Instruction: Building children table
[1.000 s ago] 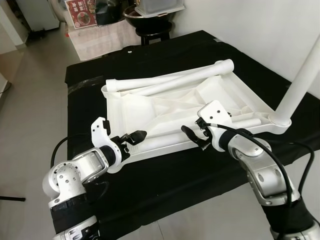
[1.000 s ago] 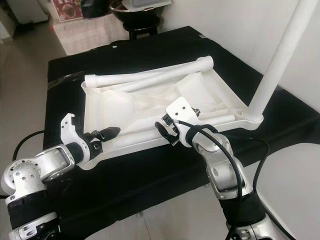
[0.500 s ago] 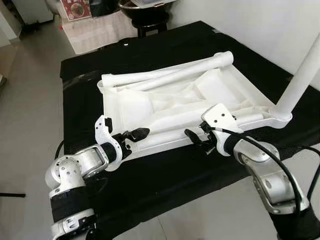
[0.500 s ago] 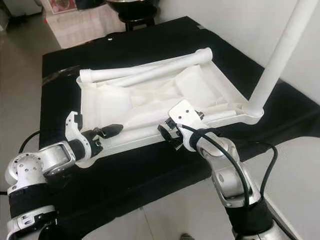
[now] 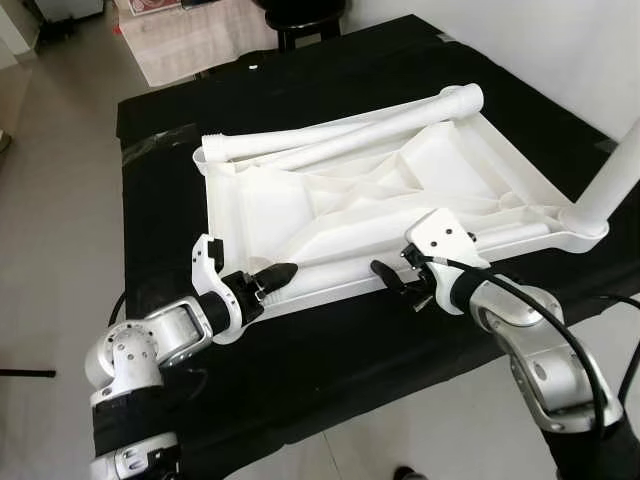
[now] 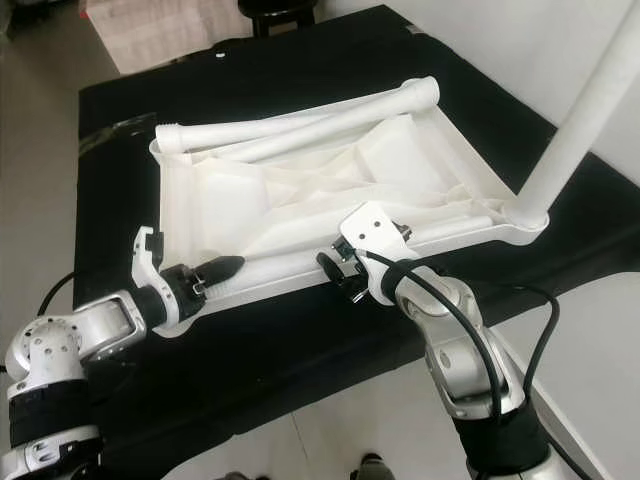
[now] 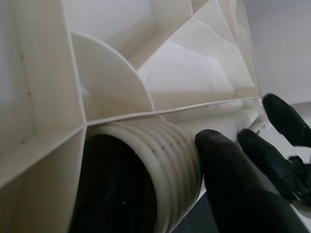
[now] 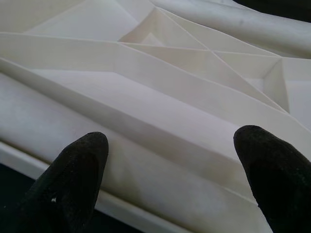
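Black cloth [image 5: 330,70]: covers the low work surface and carries everything else; it runs out toward 12 o'clock and past both arms.

Tabletop [image 5: 300,205]: white plastic, lying upside down with its ribbed underside up, in the middle of the cloth, straight ahead of both arms at 12 o'clock.

Fitted leg [image 5: 620,180]: a white tube standing up from the corner socket at about 3 o'clock.

Loose legs [image 5: 350,128]: white tubes lying along the far rim at 12 o'clock, and another tube [image 5: 340,262] lying inside the near rim.

Handling, as I judge it: the moulded shell looks light and stiff, with a smooth skin likely to slip under hard fingertips. The raised rim and ribs offer the surest hold; thin webs could crack if levered. The tubes should roll freely.

Threaded leg end: the ridged, hollow end of the loose tube inside the near rim, at about 8 o'clock.

Left gripper [image 5: 277,272]: its fingers are apart, at the near rim, one inside that hollow end and one outside it. One black finger [image 7: 233,184] lies against the tube. Whether it clamps anything I cannot tell.

Right gripper [image 5: 388,278]: fingers spread apart, holding nothing, hovering over the near rim at about 5 o'clock. The tube and ribs lie between the fingertips [image 8: 77,165].
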Robot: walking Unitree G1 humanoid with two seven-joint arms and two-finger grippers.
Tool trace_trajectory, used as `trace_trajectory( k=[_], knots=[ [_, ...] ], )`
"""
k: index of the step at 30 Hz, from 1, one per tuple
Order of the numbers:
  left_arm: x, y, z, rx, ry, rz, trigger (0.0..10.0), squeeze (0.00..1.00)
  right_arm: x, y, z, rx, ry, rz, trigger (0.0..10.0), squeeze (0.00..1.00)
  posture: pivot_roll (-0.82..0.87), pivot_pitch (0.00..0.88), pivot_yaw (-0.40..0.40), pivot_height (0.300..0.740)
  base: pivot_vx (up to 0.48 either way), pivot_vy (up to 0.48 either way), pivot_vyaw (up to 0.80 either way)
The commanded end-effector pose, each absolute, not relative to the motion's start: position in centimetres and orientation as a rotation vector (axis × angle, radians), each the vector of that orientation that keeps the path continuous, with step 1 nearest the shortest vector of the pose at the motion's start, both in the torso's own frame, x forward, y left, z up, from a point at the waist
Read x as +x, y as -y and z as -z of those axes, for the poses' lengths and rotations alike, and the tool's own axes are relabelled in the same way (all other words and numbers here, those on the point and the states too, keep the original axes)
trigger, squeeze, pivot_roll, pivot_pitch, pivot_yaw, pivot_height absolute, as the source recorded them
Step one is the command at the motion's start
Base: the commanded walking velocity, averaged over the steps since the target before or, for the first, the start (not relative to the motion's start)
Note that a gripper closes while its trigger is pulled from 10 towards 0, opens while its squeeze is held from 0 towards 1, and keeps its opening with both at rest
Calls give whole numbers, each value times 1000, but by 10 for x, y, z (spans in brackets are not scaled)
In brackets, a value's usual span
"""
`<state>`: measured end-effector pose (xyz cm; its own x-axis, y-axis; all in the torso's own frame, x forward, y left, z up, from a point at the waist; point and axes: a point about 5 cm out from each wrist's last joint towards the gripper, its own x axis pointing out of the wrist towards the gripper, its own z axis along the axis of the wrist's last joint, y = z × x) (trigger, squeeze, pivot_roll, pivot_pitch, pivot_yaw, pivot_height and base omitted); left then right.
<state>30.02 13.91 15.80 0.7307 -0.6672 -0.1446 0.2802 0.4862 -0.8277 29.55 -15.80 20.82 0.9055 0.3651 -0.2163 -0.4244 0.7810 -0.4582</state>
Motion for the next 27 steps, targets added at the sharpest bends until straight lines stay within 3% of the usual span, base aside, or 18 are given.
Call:
trace_trajectory(
  k=[1,12,21,23,27],
  knots=[
    [295,-131,-155,-897,-517,658,0,0,294,154,-212,-513,-99,-440,10000,0,-179,212,89,740,0,0,0],
    [288,-131,-161,-892,-460,699,0,0,298,151,-217,-506,-64,-437,10000,0,-175,185,90,740,0,0,0],
    [275,-146,-226,-799,-136,817,0,0,305,144,-245,-403,112,-447,10000,0,-146,145,92,740,0,0,0],
    [275,-146,-226,-799,-136,817,0,0,305,144,-245,-403,112,-447,10000,0,-146,145,92,740,0,0,0],
    [262,-159,-268,-713,64,879,0,0,308,146,-275,-253,265,-452,10000,0,-142,125,88,740,0,0,0]
  ],
)
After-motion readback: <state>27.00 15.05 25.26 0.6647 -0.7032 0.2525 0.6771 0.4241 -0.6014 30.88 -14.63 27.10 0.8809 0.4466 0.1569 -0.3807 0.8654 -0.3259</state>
